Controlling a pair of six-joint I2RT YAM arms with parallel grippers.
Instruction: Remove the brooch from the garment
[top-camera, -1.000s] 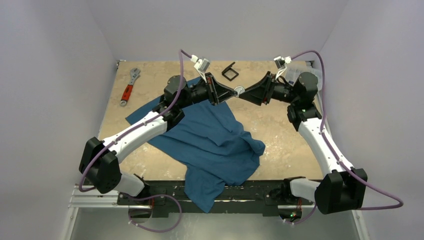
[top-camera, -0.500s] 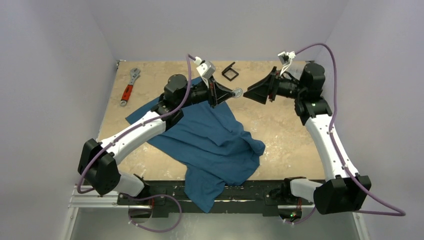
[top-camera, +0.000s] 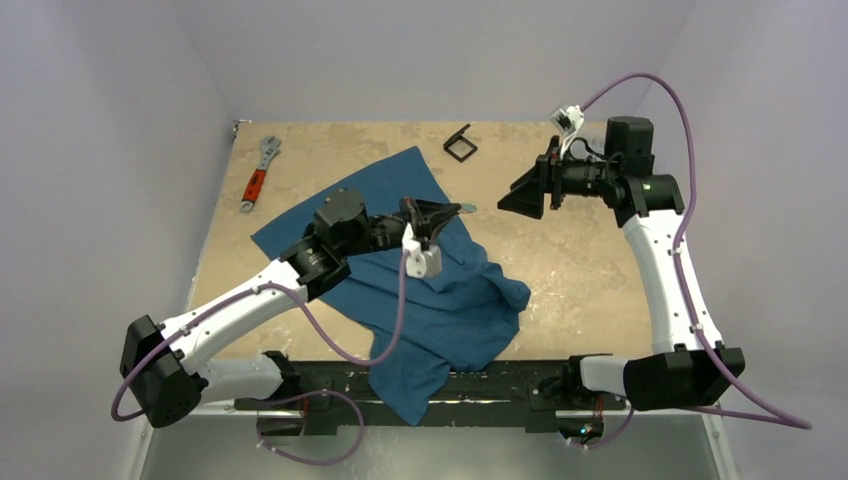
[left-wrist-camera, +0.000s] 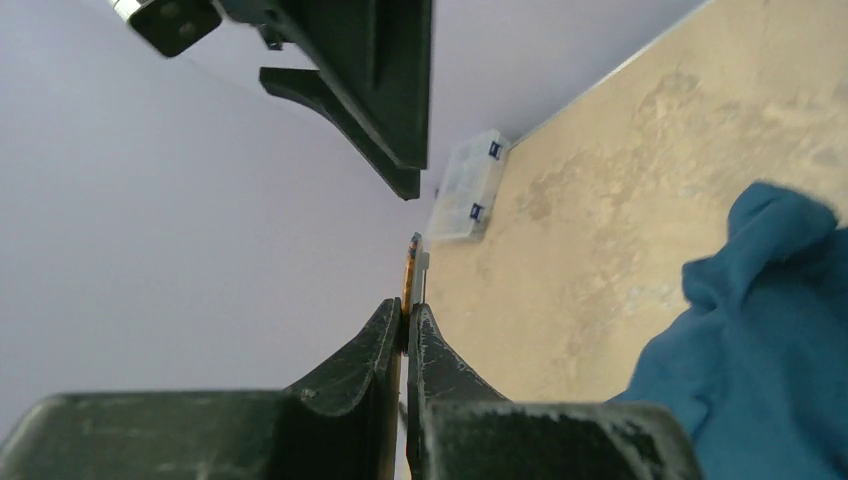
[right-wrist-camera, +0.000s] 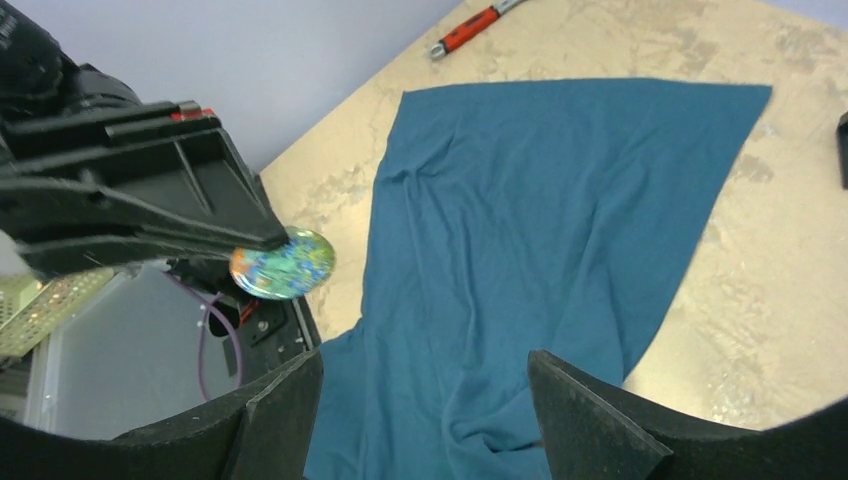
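The brooch (top-camera: 467, 208) is pinched in my left gripper (top-camera: 452, 209), held in the air above the far right edge of the teal T-shirt (top-camera: 420, 270) and apart from the cloth. In the left wrist view it is edge-on (left-wrist-camera: 412, 268) between the shut jaws of the left gripper (left-wrist-camera: 405, 312). In the right wrist view the brooch shows a colourful face (right-wrist-camera: 282, 264) at the tip of the left gripper's fingers (right-wrist-camera: 170, 215), with the shirt (right-wrist-camera: 540, 220) spread below. My right gripper (top-camera: 510, 198) is open and empty, a short way right of the brooch, also seen from its own wrist (right-wrist-camera: 425, 365).
A red-handled wrench (top-camera: 258, 175) lies at the far left of the table. A small black square frame (top-camera: 460, 146) lies at the far middle. A clear plastic box (left-wrist-camera: 465, 187) sits by the back wall. The shirt hangs over the near table edge (top-camera: 410, 385).
My right gripper has let go and drawn back to the right. My left gripper has swung nearer and lower with the brooch, its wrist turned over.
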